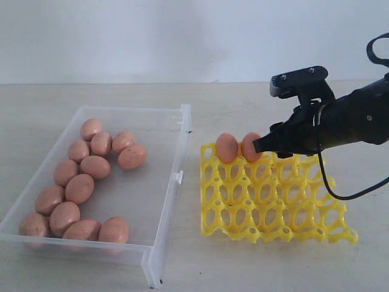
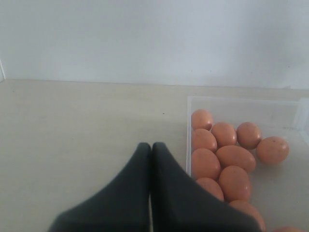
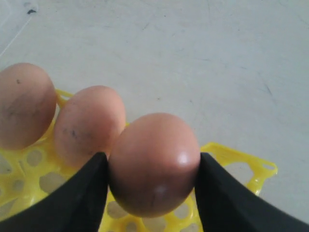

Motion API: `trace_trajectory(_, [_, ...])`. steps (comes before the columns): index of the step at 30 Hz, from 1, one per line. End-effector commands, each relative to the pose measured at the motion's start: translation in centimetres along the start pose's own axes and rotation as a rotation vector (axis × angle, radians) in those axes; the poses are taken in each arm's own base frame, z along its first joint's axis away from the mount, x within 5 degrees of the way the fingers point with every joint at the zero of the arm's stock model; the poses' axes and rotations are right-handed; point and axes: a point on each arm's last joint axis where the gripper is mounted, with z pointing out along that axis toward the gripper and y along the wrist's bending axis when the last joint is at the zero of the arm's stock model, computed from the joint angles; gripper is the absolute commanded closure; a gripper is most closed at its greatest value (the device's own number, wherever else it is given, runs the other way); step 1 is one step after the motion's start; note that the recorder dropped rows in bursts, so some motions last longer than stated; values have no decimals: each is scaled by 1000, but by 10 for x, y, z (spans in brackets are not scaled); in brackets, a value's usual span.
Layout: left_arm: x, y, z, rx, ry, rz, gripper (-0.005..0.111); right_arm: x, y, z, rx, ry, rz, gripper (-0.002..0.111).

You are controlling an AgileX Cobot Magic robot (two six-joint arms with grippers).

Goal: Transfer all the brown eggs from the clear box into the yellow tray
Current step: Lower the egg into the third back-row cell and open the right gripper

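Note:
Several brown eggs (image 1: 79, 188) lie in the clear box (image 1: 176, 131) on the left. The yellow tray (image 1: 276, 210) sits to its right, with two brown eggs (image 1: 227, 147) showing at its far left corner. My right gripper (image 1: 261, 146) reaches over that far row, shut on a brown egg (image 3: 154, 164) held just above the tray's cups (image 3: 236, 159), beside two seated eggs (image 3: 89, 123). In the exterior view the arm hides one of these three eggs. My left gripper (image 2: 151, 145) is shut and empty, above bare table just outside the clear box's wall (image 2: 189, 140).
The clear box's clip tab (image 1: 179, 177) juts toward the tray across a narrow gap. The right arm's cable (image 1: 331, 188) hangs over the tray's right side. Bare table (image 2: 72, 125) stretches behind both containers to a white wall.

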Motion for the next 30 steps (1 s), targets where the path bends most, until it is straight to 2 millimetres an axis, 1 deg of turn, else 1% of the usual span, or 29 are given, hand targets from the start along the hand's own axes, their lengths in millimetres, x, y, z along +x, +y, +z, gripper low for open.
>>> trace_trajectory(1, [-1,0,0,0,-1,-5,111,0,2,4,-9,-17,-4,81])
trace_trajectory(5, [-1,0,0,0,-1,-5,111,0,5,4,-16,-21,-9,81])
trace_trajectory(16, [-1,0,0,0,-1,-5,111,5,6,11,-16,5,-9,81])
trace_trajectory(25, [-1,0,0,0,-1,-5,111,4,6,11,-17,-5,-15,81])
trace_trajectory(30, [-1,0,0,0,-1,-5,111,7,6,15,-18,9,-17,81])
